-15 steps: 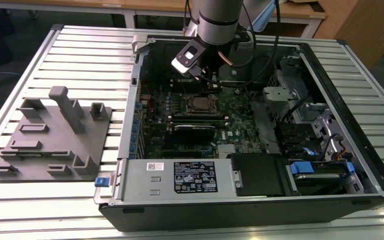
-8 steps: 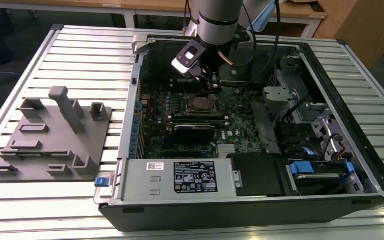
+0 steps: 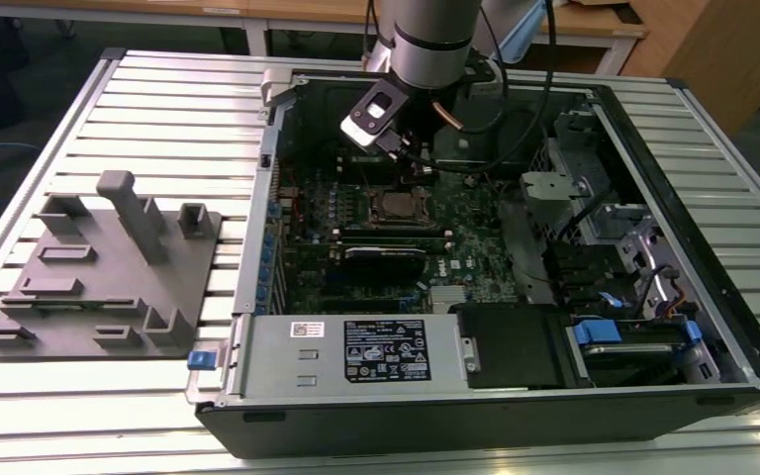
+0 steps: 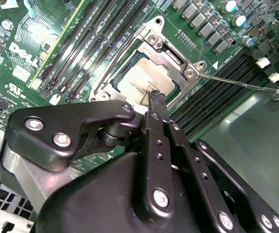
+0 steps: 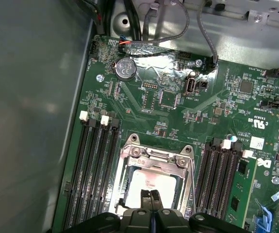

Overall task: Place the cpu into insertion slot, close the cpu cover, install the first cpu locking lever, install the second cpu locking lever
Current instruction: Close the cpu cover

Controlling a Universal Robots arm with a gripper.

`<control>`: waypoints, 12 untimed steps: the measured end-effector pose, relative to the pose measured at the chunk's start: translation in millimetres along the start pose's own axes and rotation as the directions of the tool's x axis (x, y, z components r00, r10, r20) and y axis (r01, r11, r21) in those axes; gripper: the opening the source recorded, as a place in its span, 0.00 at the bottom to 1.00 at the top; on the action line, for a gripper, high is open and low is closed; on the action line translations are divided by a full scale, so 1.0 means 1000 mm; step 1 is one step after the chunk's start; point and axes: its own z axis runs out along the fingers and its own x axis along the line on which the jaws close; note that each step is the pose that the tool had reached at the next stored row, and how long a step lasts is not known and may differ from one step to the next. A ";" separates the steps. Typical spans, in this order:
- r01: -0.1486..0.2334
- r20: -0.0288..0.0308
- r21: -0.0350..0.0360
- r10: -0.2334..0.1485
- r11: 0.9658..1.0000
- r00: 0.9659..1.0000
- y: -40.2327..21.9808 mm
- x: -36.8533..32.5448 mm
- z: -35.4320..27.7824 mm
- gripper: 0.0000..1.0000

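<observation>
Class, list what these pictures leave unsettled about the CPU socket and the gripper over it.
- Whether the gripper touches the cpu or hovers: in both wrist views, its own fingers hide the contact.
- The cpu cover edge nearest the gripper: in the first wrist view, the gripper body covers it.
- Whether the cover over the insertion slot is shut: in the exterior view, too small.
</observation>
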 end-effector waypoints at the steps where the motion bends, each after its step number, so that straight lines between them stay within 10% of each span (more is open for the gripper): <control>1: 0.002 0.000 0.000 -0.002 1.000 1.000 0.0000 0.0000 0.0000 0.11; 12: 0.030 0.000 0.001 -0.030 1.000 1.000 0.0000 0.0000 0.0000 0.11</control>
